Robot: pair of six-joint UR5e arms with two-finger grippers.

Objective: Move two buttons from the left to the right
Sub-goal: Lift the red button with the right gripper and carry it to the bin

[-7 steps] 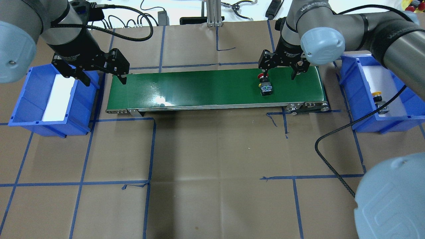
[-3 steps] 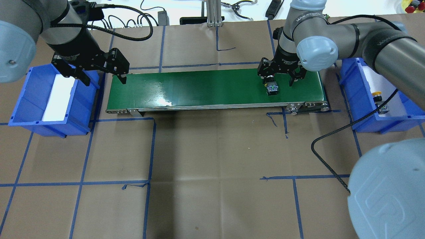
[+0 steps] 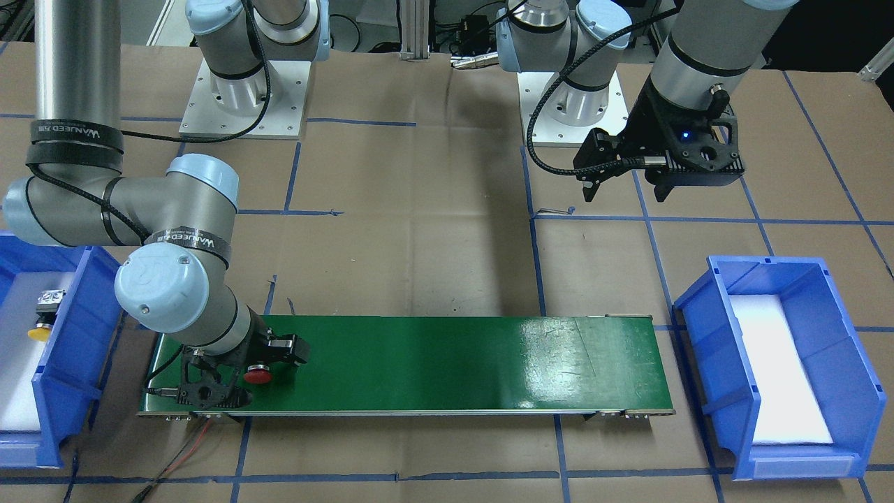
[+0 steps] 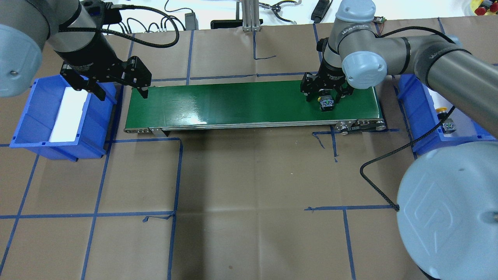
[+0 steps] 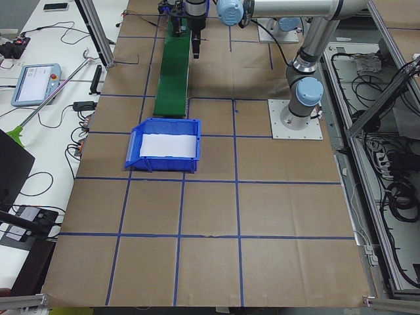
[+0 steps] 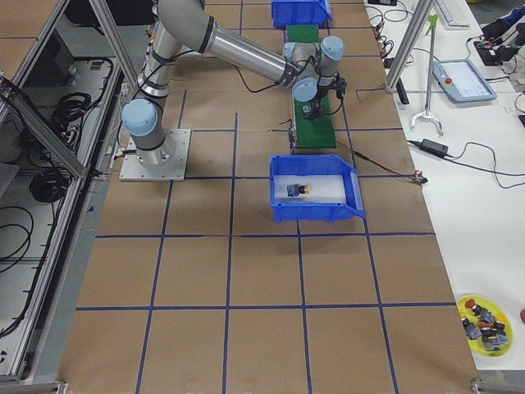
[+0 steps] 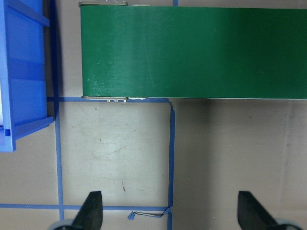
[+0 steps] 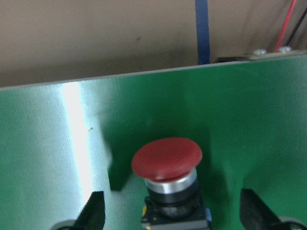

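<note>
Second pickup: the right gripper (image 4: 325, 96), fingers apart, straddles the red button (image 8: 166, 158) at lower centre of its wrist view and must close next; left gripper (image 7: 168, 218) hovers, likewise spread.

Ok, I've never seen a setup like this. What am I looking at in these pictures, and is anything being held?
Two robot arms stand at a table, each ending in a two-finger hand. Four pictures come from fixed cameras: behind and above, facing the robot, and at each table end. Two come from cameras on the wrists. A green conveyor belt lies between two blue bins. A yellow button lies in the right bin; the left bin shows only a white pad. The right hand is open, straddling a red button on the belt, not gripping it. The left hand hangs open and empty.
</note>
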